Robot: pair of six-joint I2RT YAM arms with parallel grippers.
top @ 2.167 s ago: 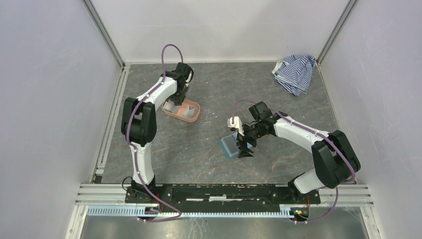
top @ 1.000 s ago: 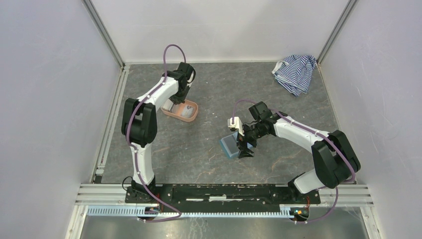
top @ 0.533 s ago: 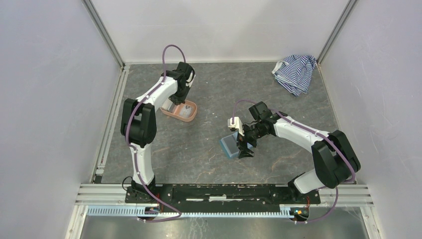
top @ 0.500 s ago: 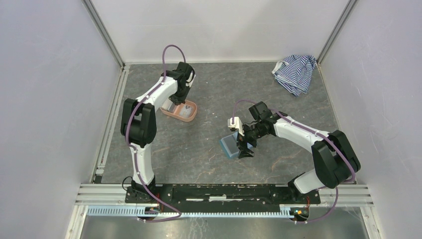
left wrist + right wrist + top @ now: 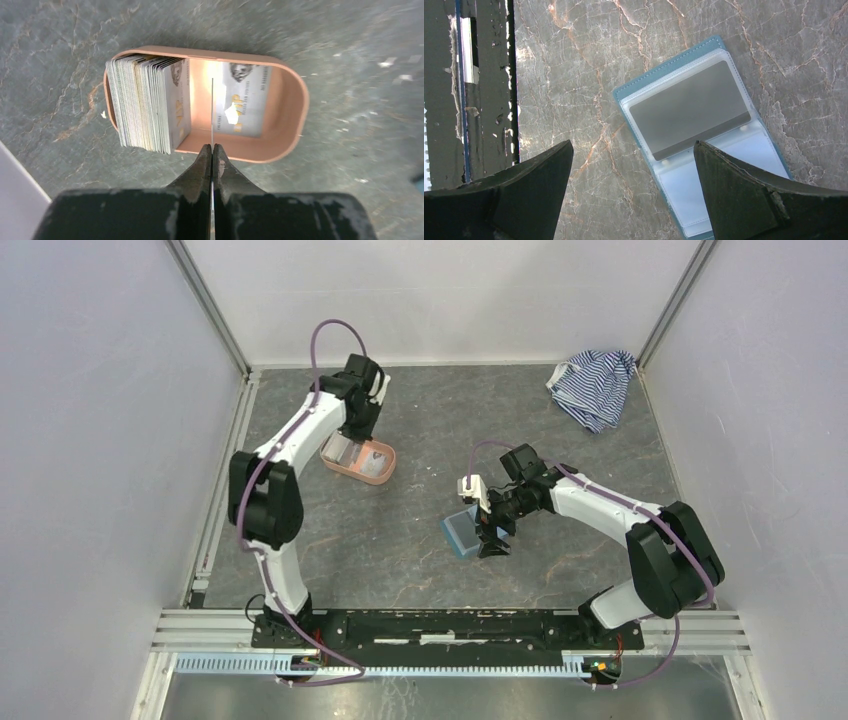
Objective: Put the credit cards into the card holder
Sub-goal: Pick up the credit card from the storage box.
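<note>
A striped cloth is seen at 1 o'clock on the surface, well apart from the rest. At 10 o'clock a salmon tray is filled at its 9 o'clock end by a stack of credit cards. A single card, seen only edge-on, is pinched in the closed left pincer above it. The right pincer is spread wide over the open card holder, whose 5 o'clock corner is hidden.

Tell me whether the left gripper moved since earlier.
Yes. The left gripper, pinching a thin credit card, has risen above the salmon-pink oval tray.
</note>
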